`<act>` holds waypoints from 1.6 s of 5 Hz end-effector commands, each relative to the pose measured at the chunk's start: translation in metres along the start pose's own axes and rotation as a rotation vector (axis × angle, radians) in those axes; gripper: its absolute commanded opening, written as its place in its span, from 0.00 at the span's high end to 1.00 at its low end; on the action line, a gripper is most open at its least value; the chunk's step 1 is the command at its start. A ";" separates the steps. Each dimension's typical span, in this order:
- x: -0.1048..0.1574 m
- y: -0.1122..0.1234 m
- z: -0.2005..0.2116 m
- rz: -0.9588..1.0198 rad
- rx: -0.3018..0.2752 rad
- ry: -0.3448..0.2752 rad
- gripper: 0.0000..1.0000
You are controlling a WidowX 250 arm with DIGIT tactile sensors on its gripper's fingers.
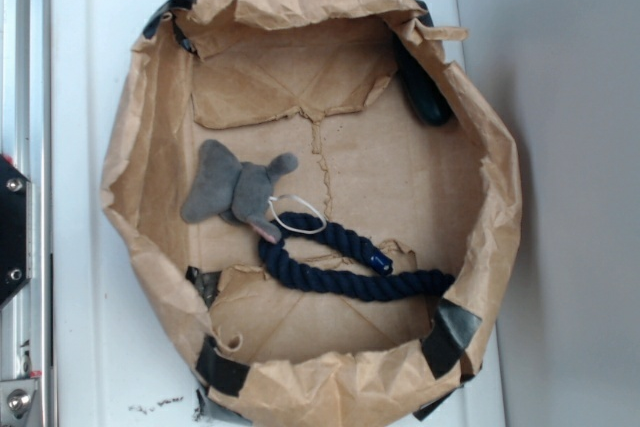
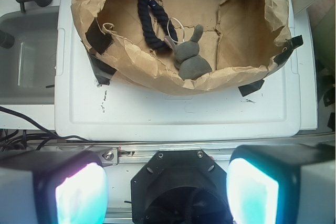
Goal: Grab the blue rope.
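Brown paper basin (image 1: 150,127): we are looking into a crumpled paper-lined tub, taped at its corners, sitting on a white lid (image 1: 90,67); everything for the task is lying on its floor.
Left side, grey plush elephant (image 1: 232,190): we are seeing it lying on the basin floor with a white string loop (image 1: 298,213) trailing off toward the rope and touching it; we are treating it as the thing to avoid.
Centre to right, blue rope (image 1: 340,269): we are finding it lying loose in a curve along the near part of the floor, starting just beside the elephant and sweeping right, with its shiny blue end cap (image 1: 380,263) resting against the middle of the curve.
Far right, dark object (image 1: 425,97): we are noting something black tucked against the basin wall, well apart from the rope; we cannot tell what it is.
Gripper (image 2: 168,192): in the wrist view we are seeing its two pads (image 2: 81,192) standing wide apart with nothing between them, high above and outside the basin.
Step in hand: we are judging this as the approach, with the rope untouched.
Next move: we are reckoning it calls for travelling over the basin wall, centring the spread jaws across the rope's right-hand stretch, away from the elephant and its string, then descending.
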State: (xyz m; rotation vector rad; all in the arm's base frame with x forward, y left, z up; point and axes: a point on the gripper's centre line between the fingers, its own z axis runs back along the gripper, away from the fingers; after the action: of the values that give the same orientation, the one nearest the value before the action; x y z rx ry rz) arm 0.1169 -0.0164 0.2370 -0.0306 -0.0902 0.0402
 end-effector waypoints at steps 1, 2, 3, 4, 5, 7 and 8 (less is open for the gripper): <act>0.000 0.000 0.000 0.000 0.000 0.000 0.00; 0.029 -0.004 -0.005 -0.001 0.051 -0.055 0.00; 0.065 0.000 -0.019 0.019 0.061 -0.055 0.00; 0.115 0.034 -0.039 -0.023 0.047 -0.045 0.00; 0.166 0.050 -0.059 -0.075 0.035 -0.044 0.00; 0.217 0.078 -0.075 -0.149 -0.007 -0.105 0.00; 0.217 0.078 -0.075 -0.149 -0.007 -0.105 0.00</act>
State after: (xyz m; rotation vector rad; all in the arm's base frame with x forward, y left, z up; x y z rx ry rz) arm 0.3301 0.0692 0.1548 -0.0530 -0.1211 -0.0954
